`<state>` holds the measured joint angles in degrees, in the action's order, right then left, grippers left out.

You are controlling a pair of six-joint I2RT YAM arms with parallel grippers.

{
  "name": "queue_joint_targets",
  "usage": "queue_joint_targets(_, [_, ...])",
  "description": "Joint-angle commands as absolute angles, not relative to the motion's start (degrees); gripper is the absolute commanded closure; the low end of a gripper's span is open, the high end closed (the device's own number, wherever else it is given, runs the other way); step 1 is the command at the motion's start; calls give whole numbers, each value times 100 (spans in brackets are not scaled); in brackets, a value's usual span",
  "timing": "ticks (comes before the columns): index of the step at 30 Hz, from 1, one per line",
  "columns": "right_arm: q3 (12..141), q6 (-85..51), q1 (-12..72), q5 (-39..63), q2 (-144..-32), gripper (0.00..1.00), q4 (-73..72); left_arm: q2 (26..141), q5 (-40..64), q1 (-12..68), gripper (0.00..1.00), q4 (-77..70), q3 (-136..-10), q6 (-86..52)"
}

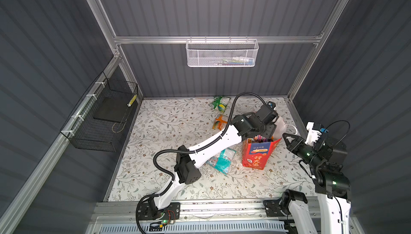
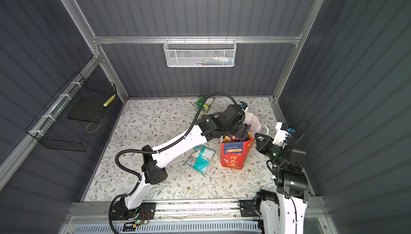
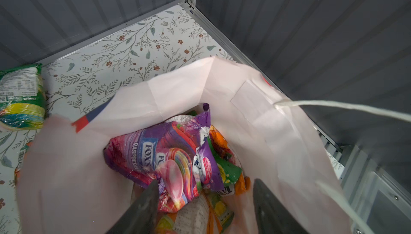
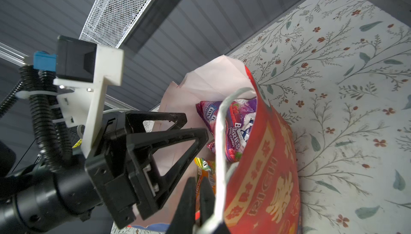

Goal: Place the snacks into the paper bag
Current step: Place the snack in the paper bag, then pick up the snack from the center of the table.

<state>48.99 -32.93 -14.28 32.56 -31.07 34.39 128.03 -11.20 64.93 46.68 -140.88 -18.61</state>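
well, the left pincer (image 3: 205,181) hangs open over the mouth of the upright paper bag (image 1: 255,155), with a purple packet (image 3: 160,152) lying loose inside. the right pincer (image 4: 198,180) is pinched shut on the bag's handle. a teal packet (image 1: 222,159), an orange packet (image 1: 220,121) and a green packet (image 1: 220,103) lie out on the table (image 1: 166,132).

The paper bag (image 1: 258,155) stands right of the table's (image 1: 178,177) middle, with snacks (image 3: 169,155) piled inside. A near packet (image 2: 200,158) lies just left of it, a middle packet (image 1: 219,121) behind that, and a far packet (image 1: 220,103) by the back wall. The left gripper (image 3: 205,186) hangs over the bag's mouth. The right gripper (image 4: 198,190) sits at its right handle.
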Motion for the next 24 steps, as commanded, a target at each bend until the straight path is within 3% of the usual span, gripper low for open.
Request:
queue_joint_targets(1, [4983,-3213,-1438,3219,-3053,90,3479,12163,-613,6504,24,4415,-13914,-1953])
queue_joint_targets(9, [4983,-3199,-1438,3216,-3049,90,3474,11003,54,6502,0,3822,-12992,-1942])
queue_joint_targets(19, [5002,-3206,-1433,3232,-3059,89,3463,8635,-551,6502,0,3121,-10280,-1741])
queue_joint_targets(24, [4923,-3251,-1436,3260,-3049,89,3395,7539,-1384,6499,0,3160,-8816,-1949])
